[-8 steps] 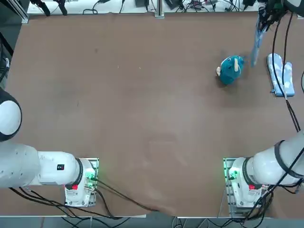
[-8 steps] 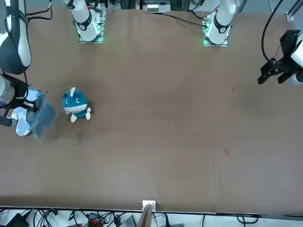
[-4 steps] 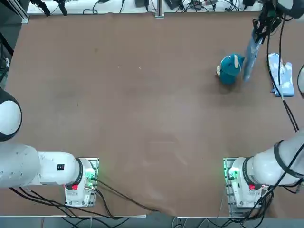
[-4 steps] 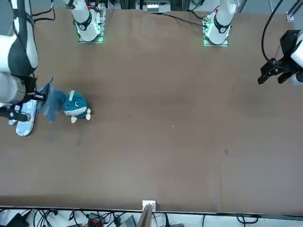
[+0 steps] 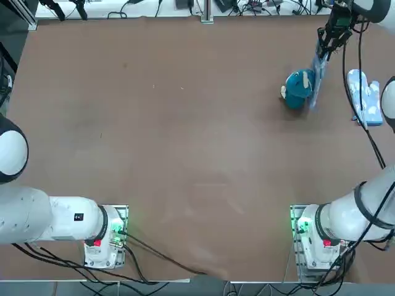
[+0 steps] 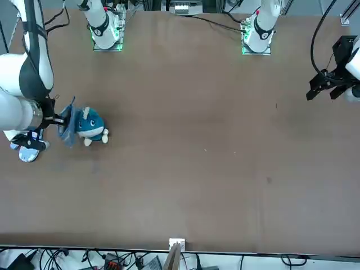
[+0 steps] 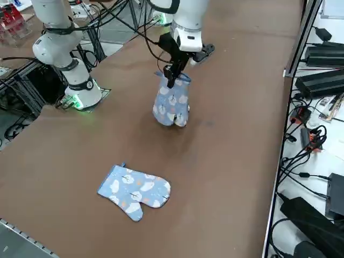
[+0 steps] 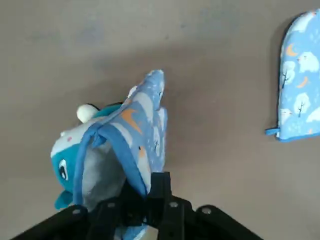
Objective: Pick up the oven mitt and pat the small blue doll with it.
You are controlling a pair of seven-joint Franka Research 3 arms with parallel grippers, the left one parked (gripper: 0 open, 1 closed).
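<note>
My right gripper (image 5: 323,48) is shut on the cuff of a light-blue oven mitt (image 5: 316,83), which hangs down from it. The hanging mitt (image 7: 171,102) rests against the side of the small blue doll (image 5: 298,89), a teal plush standing on the brown table at the far right. In the front view the mitt (image 6: 68,121) touches the doll (image 6: 90,126) on its left. In the wrist view the mitt (image 8: 136,131) covers much of the doll (image 8: 67,160), and the fingers (image 8: 150,202) pinch its blue hem. From the right side the mitt hides the doll almost fully.
A second, look-alike mitt (image 5: 365,96) lies flat on the table to the right of the doll, near the table's right edge; it also shows in the side view (image 7: 134,191). Cables hang along the far edge (image 5: 247,7).
My right gripper has swung the hanging mitt leftward, from beside the flat mitt over to the doll, where it now touches the doll's side.
</note>
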